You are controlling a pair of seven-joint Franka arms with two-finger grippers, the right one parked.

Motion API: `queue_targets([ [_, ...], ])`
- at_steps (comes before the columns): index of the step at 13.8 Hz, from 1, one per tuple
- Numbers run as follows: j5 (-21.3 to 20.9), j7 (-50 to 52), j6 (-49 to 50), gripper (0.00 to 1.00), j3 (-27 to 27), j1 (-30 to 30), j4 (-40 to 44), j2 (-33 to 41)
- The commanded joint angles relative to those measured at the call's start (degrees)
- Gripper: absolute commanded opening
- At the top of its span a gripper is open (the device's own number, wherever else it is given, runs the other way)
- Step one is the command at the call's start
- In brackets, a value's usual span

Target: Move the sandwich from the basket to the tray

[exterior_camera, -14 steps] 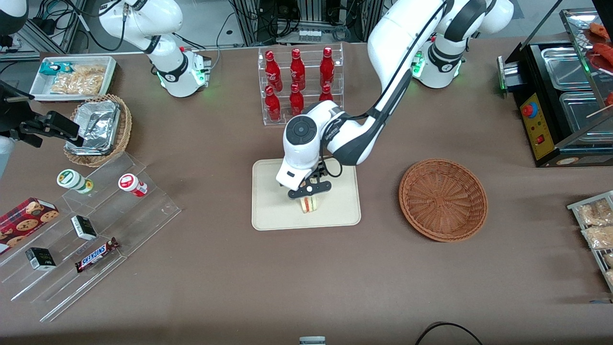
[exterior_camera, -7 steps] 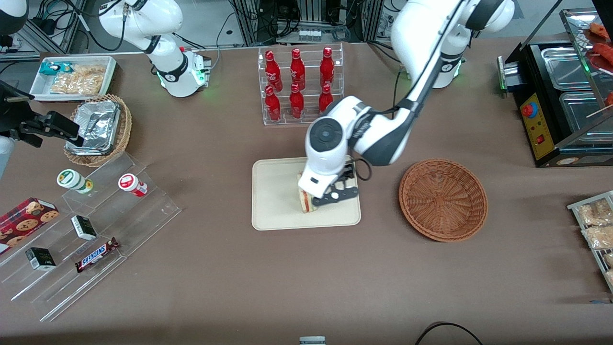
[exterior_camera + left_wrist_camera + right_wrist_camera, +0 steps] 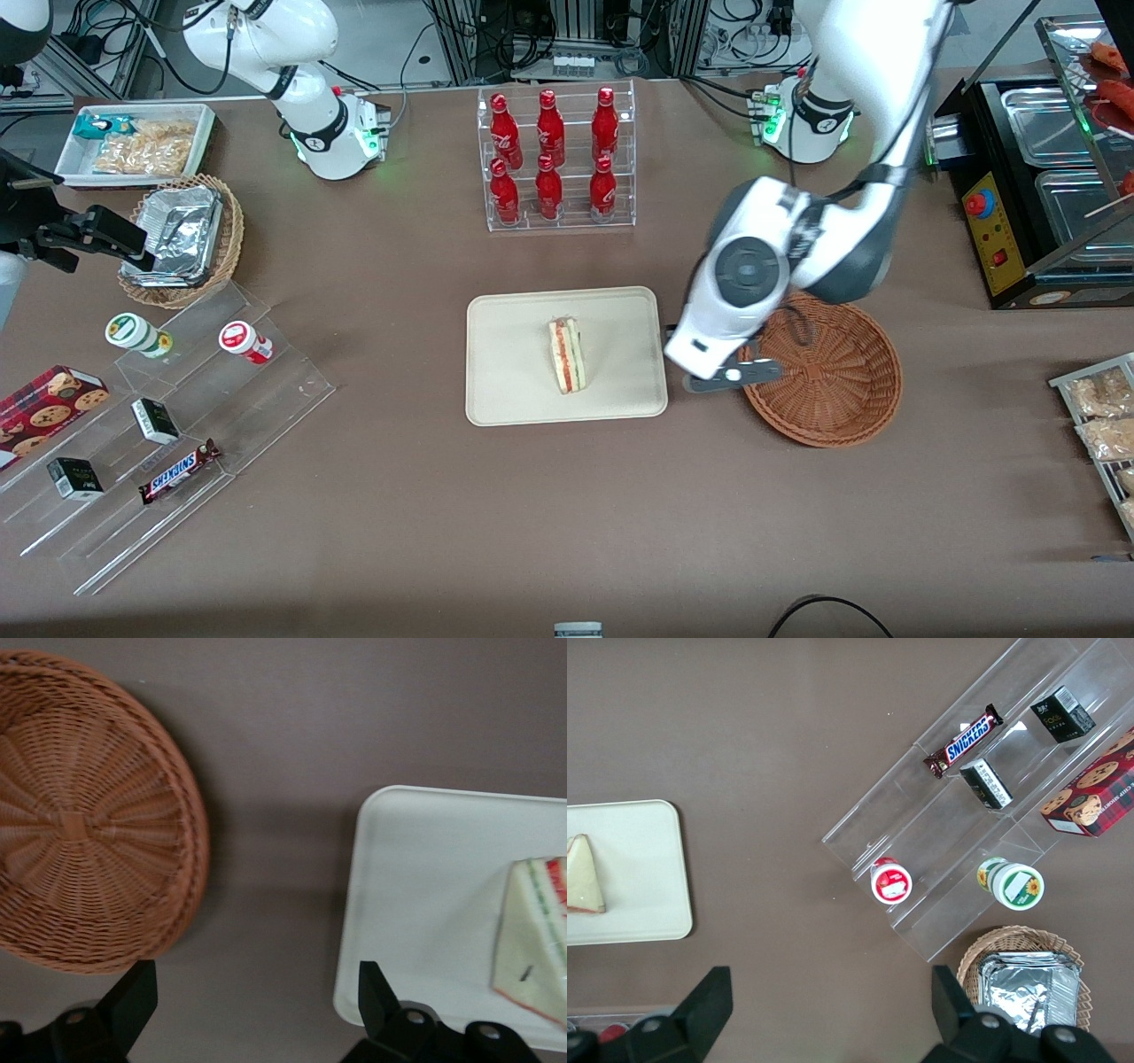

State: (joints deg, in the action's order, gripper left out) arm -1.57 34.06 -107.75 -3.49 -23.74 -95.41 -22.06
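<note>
Sandwich point(image 3: 567, 356) lying on the tray point(image 3: 505, 390), cut edge up. Gripper point(image 3: 732, 375), fingers spread wide and holding nothing, above the gap between tray and basket point(image 3: 842, 399).

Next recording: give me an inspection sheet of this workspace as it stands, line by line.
Surface: brown cloth-covered table.
Job's things: sandwich lies on the tray; basket holds nothing, toward the working arm's end.
Clutter: red bottles in a clear rack; snack bar, small boxes and cups on clear steps; foil in a tan basket; white bin of snacks; black food warmer.
Grippers: gripper open, holding nothing, above the table between tray and basket.
Cables: one black loop at the table's near edge.
Surroundings: racks and wiring past the table's back edge.
</note>
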Motion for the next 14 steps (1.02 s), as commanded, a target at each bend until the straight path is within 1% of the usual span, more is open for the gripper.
queue_targets([
  [1,0.87,-9.06,1.30,1.00,-0.47,5.44,-7.23,7.01],
  [7,0.87,-25.59,7.98,1.00,-0.47,16.60,-7.87,12.21],
  [10,0.87,-26.42,11.84,1.00,-0.12,19.16,-5.42,13.88],
  [14,0.87,-26.85,22.56,1.00,0.33,21.54,3.63,14.23],
])
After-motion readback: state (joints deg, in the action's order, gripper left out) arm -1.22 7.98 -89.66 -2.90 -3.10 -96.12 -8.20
